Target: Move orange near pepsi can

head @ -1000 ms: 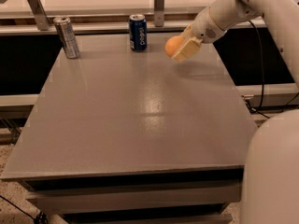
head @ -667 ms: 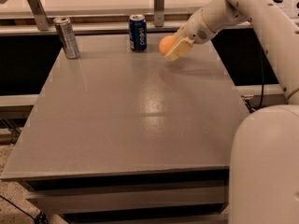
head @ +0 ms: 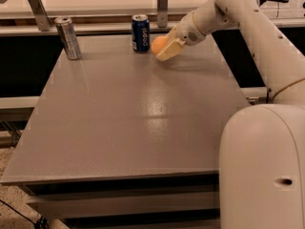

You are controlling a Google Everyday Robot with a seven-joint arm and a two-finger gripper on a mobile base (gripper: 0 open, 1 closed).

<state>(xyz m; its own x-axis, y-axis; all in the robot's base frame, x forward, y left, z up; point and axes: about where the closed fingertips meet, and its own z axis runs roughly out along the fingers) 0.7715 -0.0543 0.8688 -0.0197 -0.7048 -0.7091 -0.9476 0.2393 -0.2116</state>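
The orange (head: 157, 44) is a small round fruit by my gripper (head: 163, 47) at the far side of the grey table (head: 138, 113). The gripper is opening, with the cream fingers (head: 170, 50) on the orange's right side. The pepsi can (head: 140, 33), dark blue with white lettering and a silver top, stands upright just left of the orange, a small gap apart. My white arm (head: 224, 8) reaches in from the upper right.
A plain silver-grey can (head: 67, 37) stands upright at the table's far left. A rail with metal posts (head: 163, 4) runs behind the table. My white base (head: 262, 171) fills the lower right corner.
The gripper has carried the orange to the left along the table's far edge, closing most of the gap to the pepsi can. The cans have not moved.
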